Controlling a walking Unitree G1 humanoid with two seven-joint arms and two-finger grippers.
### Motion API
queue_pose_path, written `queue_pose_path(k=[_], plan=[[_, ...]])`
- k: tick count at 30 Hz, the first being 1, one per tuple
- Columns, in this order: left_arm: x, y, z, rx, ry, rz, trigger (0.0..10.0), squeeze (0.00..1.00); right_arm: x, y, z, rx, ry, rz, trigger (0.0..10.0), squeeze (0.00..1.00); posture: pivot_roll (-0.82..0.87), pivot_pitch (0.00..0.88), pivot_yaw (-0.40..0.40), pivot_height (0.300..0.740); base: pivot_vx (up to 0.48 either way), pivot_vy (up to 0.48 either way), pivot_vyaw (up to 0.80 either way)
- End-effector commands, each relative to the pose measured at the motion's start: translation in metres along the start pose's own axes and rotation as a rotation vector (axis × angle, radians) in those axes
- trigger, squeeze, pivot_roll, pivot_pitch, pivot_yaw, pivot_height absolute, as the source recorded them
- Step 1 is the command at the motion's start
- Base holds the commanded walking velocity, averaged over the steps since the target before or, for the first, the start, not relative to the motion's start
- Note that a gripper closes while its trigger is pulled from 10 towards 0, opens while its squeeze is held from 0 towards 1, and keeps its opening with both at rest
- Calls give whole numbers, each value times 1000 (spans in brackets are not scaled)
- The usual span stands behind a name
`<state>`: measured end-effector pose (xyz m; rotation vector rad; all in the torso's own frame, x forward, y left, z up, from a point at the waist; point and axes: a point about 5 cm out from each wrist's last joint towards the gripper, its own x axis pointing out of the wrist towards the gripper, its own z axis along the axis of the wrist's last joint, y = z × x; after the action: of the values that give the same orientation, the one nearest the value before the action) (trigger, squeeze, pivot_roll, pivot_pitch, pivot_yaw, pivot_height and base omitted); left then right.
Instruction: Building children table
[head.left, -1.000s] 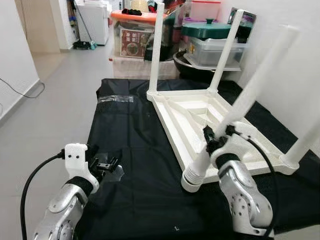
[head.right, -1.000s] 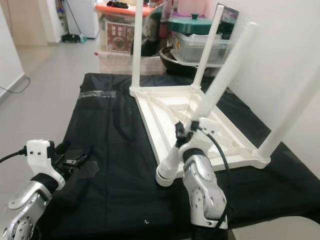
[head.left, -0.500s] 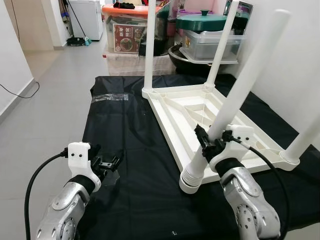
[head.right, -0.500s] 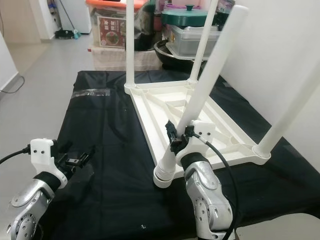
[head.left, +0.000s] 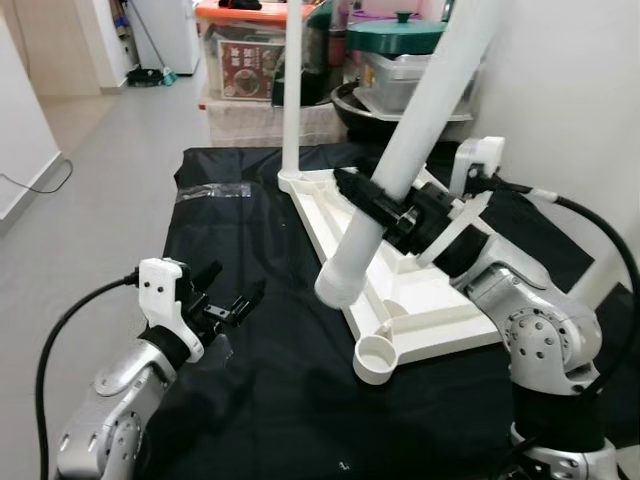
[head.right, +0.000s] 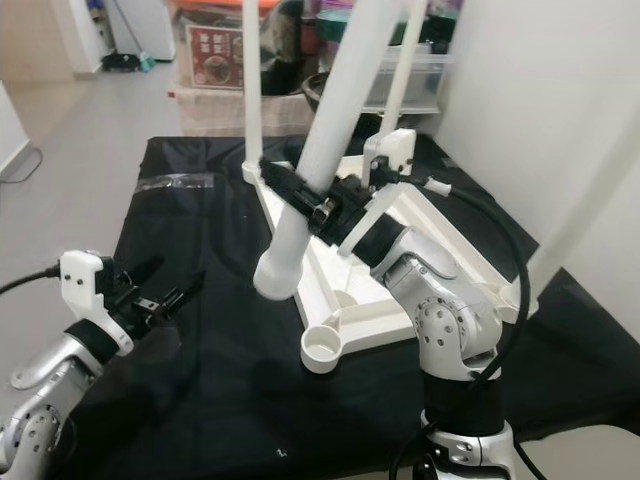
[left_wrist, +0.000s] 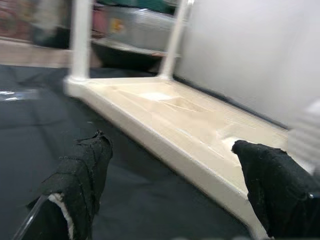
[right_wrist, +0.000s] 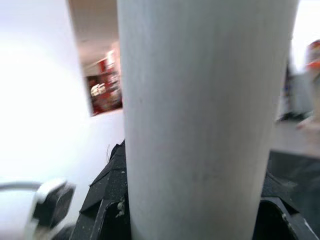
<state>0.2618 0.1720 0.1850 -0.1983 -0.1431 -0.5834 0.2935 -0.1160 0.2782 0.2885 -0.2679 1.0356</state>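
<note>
1. The right end effector (head.left: 385, 208) is closed around a smooth, round white leg (head.left: 400, 165), holding it tilted in the air above the table.
2. The white plastic table top (head.left: 400, 290) lies upside down on the black cloth (head.left: 260, 300) over the bench.
3. Two more white legs stand upright at its far corners.
4. A round empty socket (head.left: 375, 358) sits at the near corner.
5. The left end effector (head.left: 232, 308) is open, low over the cloth.

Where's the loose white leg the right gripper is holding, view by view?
Left eye: white leg, diagonal through centre, clamped by right gripper.
Right eye: centre, slanting up.
Left wrist: its end, at the right edge.
Right wrist: close up, across the middle.
Shared landmark: upturned tabletop.
</note>
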Motion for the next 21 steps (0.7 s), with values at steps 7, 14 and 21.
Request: queue_pose_path(k=[7, 14, 21], plan=[[3, -21, 15, -13, 27, -278, 10000, 0, 13, 11, -5, 43, 64, 196, 10000, 0, 90, 0, -97, 740, 0, 0, 0], [-7, -25, 19, 45, 152, -456, 10000, 0, 20, 9, -12, 83, 103, 254, 10000, 0, 102, 0, -100, 740, 0, 0, 0], [-12, -27, 17, 63, 228, -561, 10000, 0, 31, 15, -11, 136, 87, 319, 10000, 0, 92, 0, -92, 740, 0, 0, 0]])
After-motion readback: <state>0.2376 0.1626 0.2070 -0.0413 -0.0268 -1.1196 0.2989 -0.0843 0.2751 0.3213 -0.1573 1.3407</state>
